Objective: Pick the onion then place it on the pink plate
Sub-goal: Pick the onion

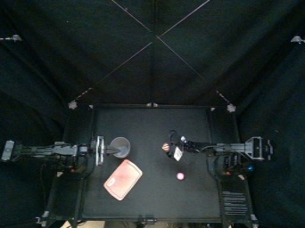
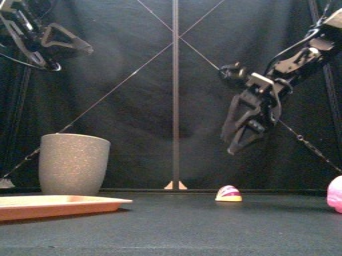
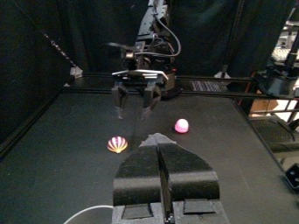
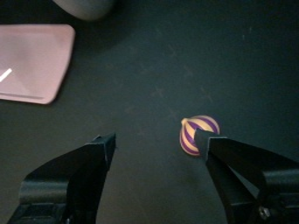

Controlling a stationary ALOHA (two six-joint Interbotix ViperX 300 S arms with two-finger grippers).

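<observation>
Onion [image 2: 229, 193] lies on the table right of the pink tray [image 2: 54, 206], apart from it, ungripped. Right gripper [image 2: 241, 145] hangs over the onion without touching it, jaws spread wide and empty. Left gripper [image 3: 162, 147] sits raised left of the tray, jaws pressed together, empty; grey cup [image 2: 74, 162] stands behind the tray.

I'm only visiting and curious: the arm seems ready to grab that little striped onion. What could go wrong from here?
The onion lies close to one side of the open right gripper, not centred. A jaw might nudge it, and the rounded toy could roll away. The grey speckled cup stands near the pink tray, so the arm might clip it while carrying the onion over.
</observation>
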